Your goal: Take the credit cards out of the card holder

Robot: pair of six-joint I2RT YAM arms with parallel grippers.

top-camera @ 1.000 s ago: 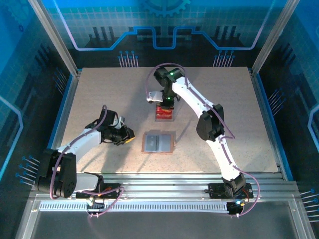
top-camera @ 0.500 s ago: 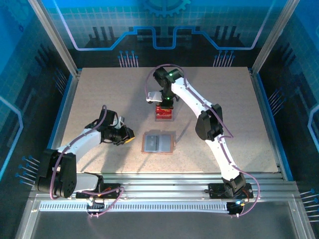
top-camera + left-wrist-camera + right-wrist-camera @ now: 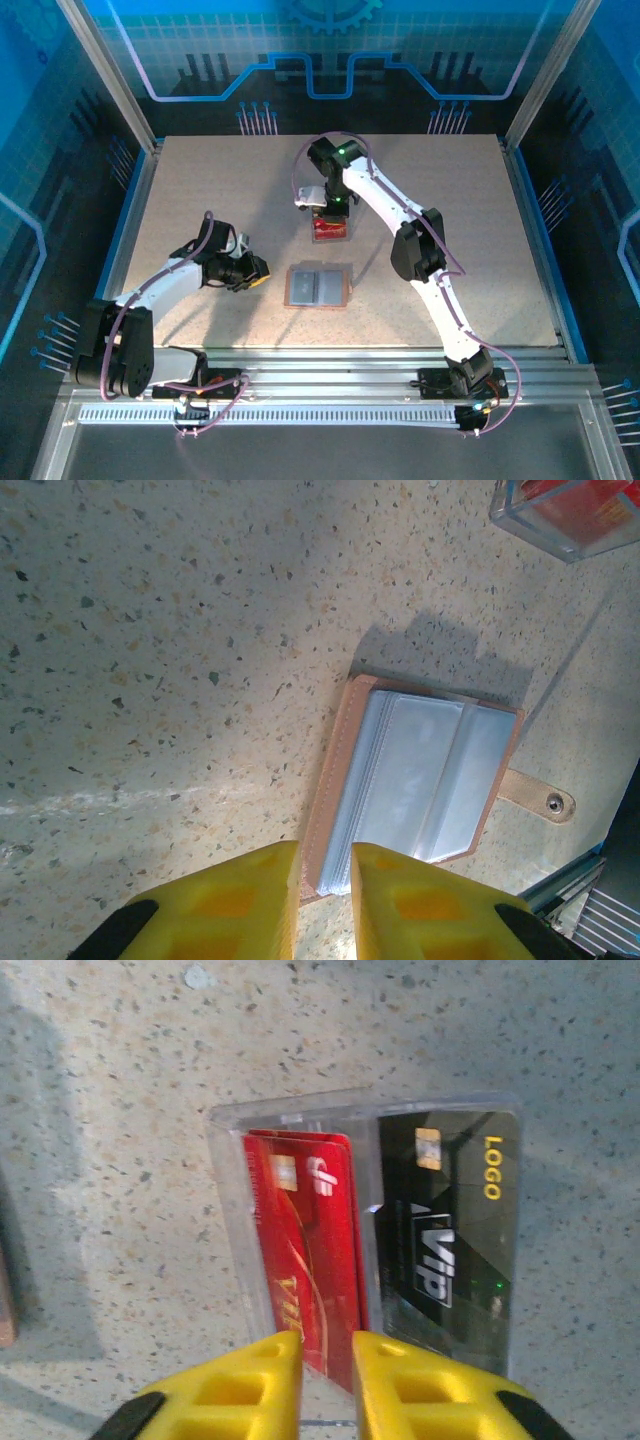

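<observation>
Though open, card holder (image 3: 420, 780) near left end effector (image 3: 325, 900)

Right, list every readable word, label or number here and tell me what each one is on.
"LOGO": yellow letters on the dark card in the clear tray.
"VIP": large pale letters on the same dark card.
Red card: gold lettering and a white mark by the chip, both too blurred to read.
Card holder: no text visible.
</observation>
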